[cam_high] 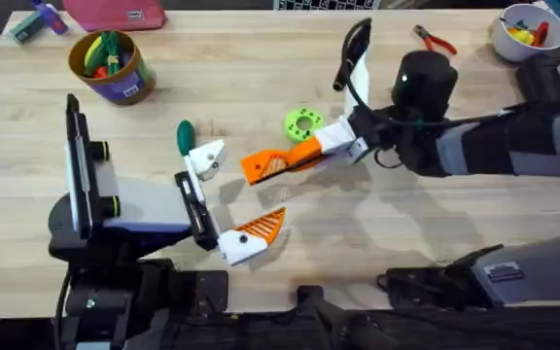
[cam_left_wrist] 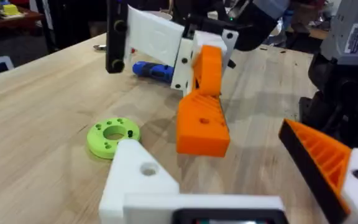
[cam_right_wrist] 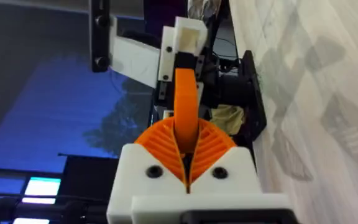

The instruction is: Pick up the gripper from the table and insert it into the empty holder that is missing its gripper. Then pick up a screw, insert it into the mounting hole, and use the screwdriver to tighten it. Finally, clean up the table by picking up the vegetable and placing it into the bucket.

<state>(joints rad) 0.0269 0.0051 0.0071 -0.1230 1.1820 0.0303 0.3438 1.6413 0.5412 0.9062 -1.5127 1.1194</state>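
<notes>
Right arm reaching across toward centre, right gripper [cam_high: 278,163] clamped on the loose orange fingertip [cam_right_wrist: 186,112]. Left arm low near its base, left gripper [cam_high: 231,199] spread wide, empty.

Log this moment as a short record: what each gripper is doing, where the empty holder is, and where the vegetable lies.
right gripper: shut on loose orange wedge-shaped plastic fingertip
left gripper: open, empty
white tipless finger block: on left gripper, near the fingertip, not touching
dark green toy vegetable: on wooden table, outside yellow-brown bucket
</notes>
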